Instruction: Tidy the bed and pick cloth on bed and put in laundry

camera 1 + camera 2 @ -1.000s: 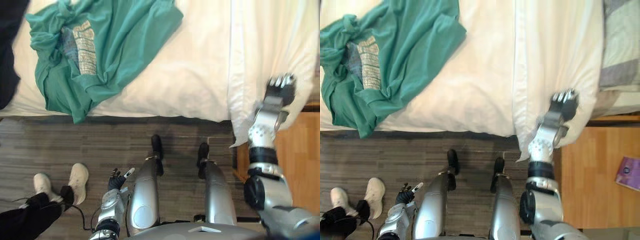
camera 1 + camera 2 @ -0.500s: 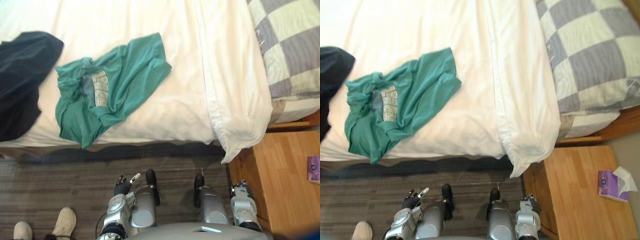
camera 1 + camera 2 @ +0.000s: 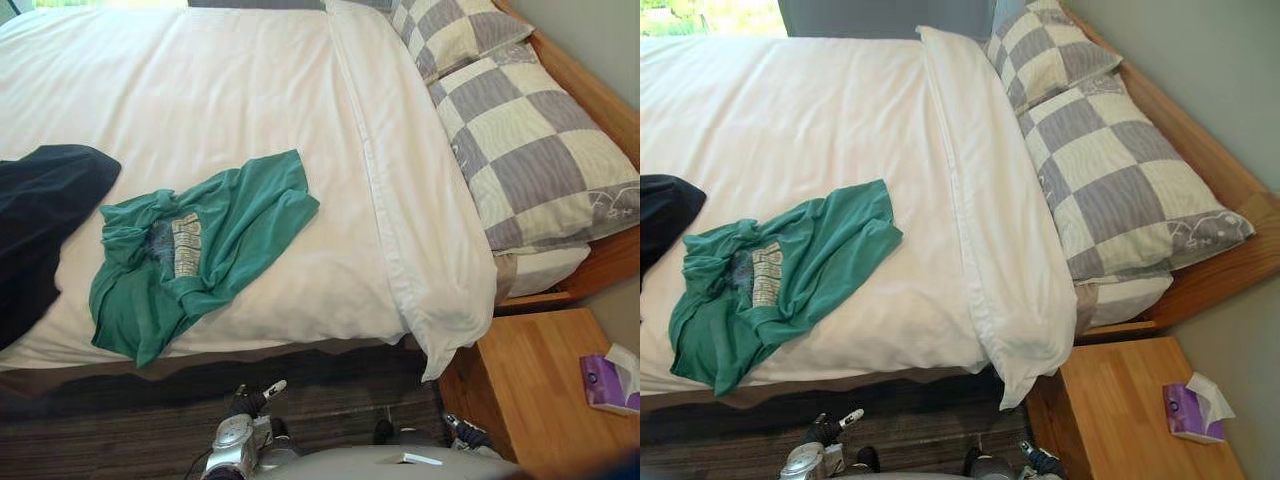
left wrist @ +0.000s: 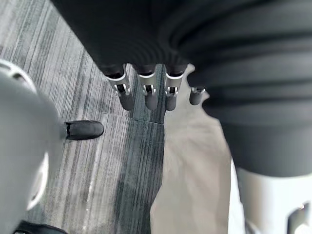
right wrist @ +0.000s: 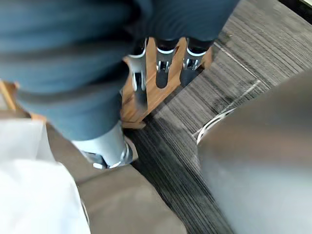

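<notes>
Left eye view has the bed (image 3: pixel 230 90) taking up most of the scene. Its white cover lies pretty flat, and the folded-over edge runs near to far on the right side. Two grey-and-cream checked pillows (image 3: pixel 540 150) sit at the right end against the wooden bed frame (image 3: pixel 590 95).

A dark cloth (image 3: pixel 40 220) is draped over the near-left part of the bed. Just right of it is the green t-shirt (image 3: pixel 240 220), crumpled on the cover with the print facing up and one bit hanging over the near edge. I can't tell if the two are touching.

A wooden nightstand (image 3: pixel 530 390) stands near right, beside the bed, with a purple tissue box (image 3: pixel 605 380) on top.

Both hands hang low over the dark striped floor (image 4: pixel 97 161), well apart from the shirt. The left hand (image 4: pixel 146 95) has its fingers straight and side by side, holding nothing. Same deal for the right hand (image 5: pixel 163 61): fingers straight in a row, empty.
</notes>
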